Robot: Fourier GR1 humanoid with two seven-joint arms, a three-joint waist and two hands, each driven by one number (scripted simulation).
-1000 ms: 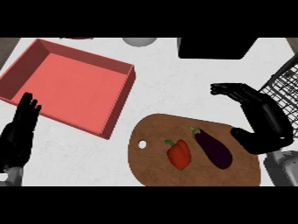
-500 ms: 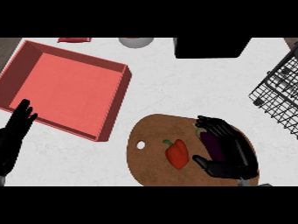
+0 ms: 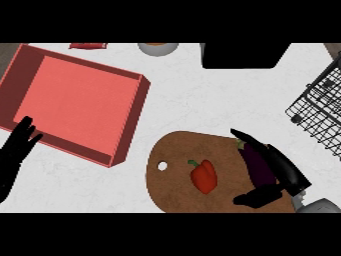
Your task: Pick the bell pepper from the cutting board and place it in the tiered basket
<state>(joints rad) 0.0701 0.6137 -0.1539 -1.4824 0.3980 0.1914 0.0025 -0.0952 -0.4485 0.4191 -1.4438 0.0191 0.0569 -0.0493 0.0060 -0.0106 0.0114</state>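
The right hand (image 3: 276,167) has been swung out toward the right edge of the board (image 3: 174,192) since half a second ago, when it was spread over the board beside the pepper (image 3: 204,175). Now it is seen edge-on, with the fingers stretched out straight and together toward the board's far right rim, and the thumb (image 3: 258,196) stuck out toward the pepper. Nothing is held in it. An aubergine (image 3: 257,166), partly hidden a moment ago, shows more fully now just beside the fingers, along the right side of the board; whether it is touched cannot be told.

The pepper is found where it was, lying near the middle of the board, red with its green stem turned to the far side. It is apart from the hand, with bare wood left between it and the thumb. A small hole (image 3: 162,166) is shown near the board's left rim.

The left hand (image 3: 7,160) is kept at the near left edge of the counter (image 3: 202,107), fingers straight and up, resting against the near wall of the red tray (image 3: 126,135). The tray is set over the far left part of the counter.

The wire basket (image 3: 328,107) is placed at the right edge, well apart from the pepper. A black box (image 3: 245,55) and a bowl (image 3: 158,48) are lined up along the far edge.
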